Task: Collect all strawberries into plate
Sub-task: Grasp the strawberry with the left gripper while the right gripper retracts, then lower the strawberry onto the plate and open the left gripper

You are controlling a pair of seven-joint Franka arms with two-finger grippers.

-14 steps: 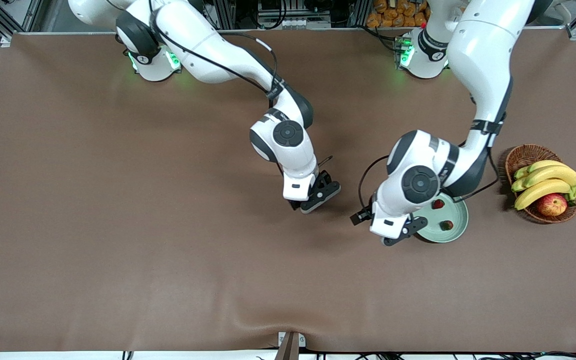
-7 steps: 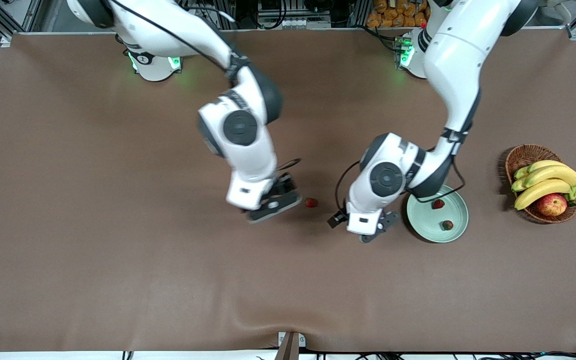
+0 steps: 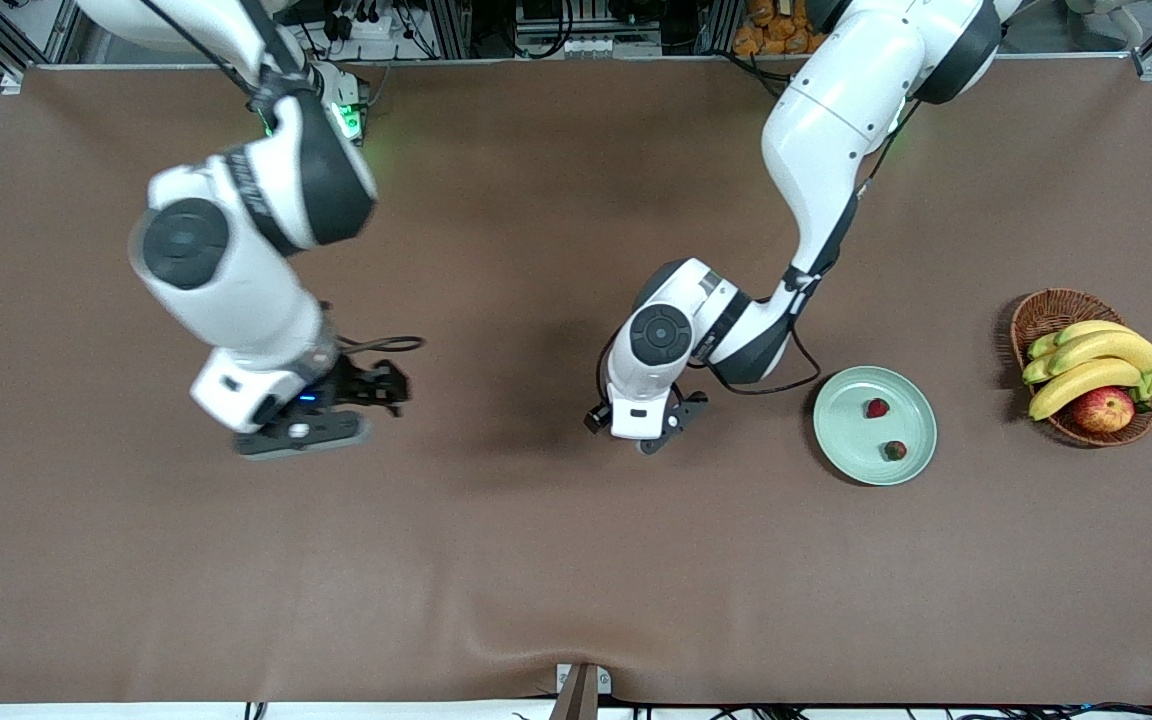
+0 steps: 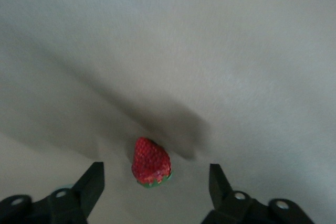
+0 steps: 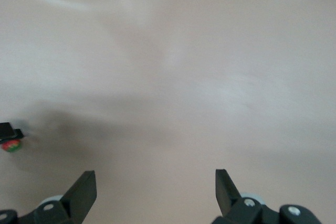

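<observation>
You have two strawberries [image 3: 877,408] in the plate [image 3: 841,450] already. One berry [image 4: 151,162] is left, lying on the table between the open jaws of your left gripper [image 4: 157,182], not yet grabbed. Your right gripper [image 3: 321,425] is moving with open jaws and holds nothing, toward the right arm's end. Grab that last berry, then carry it to the plate.
</observation>
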